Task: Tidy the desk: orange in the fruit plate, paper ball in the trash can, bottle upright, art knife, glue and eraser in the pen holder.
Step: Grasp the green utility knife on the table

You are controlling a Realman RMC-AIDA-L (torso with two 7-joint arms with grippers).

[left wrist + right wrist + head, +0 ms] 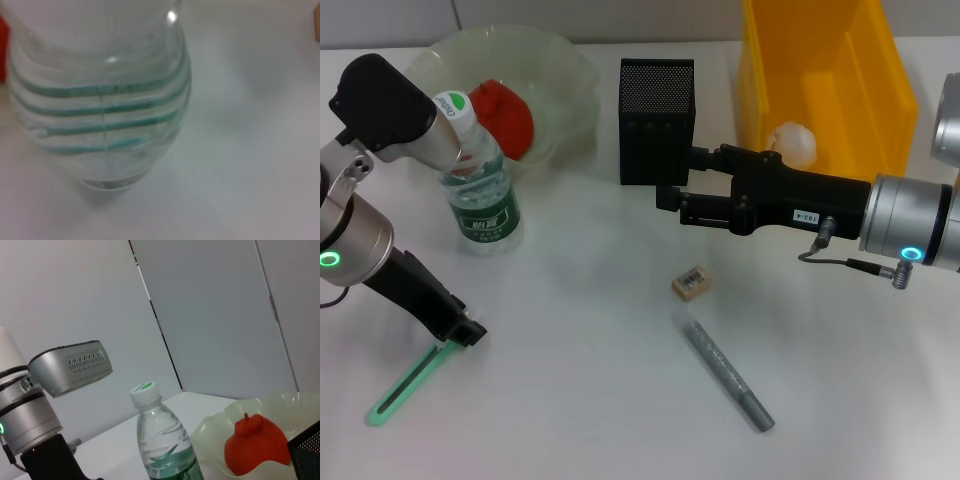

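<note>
The bottle (pixel 480 190) stands upright at the left; it fills the left wrist view (pixel 100 100) and shows in the right wrist view (pixel 162 445). The orange (pixel 505 118) lies in the fruit plate (pixel 570 75). The paper ball (pixel 792 143) lies in the trash can (pixel 880 90). The eraser (pixel 690 282) and the glue (pixel 728 375) lie on the table in the middle. The art knife (pixel 408 387) lies at the front left. My left gripper (pixel 465 330) is low at its far end. My right gripper (pixel 675 182) is open and empty beside the pen holder (pixel 657 120).
The pen holder stands between the fruit plate and the trash can. My left arm's camera housing (pixel 380 100) sits close beside the bottle's cap. The white table (pixel 580 400) runs on toward the front.
</note>
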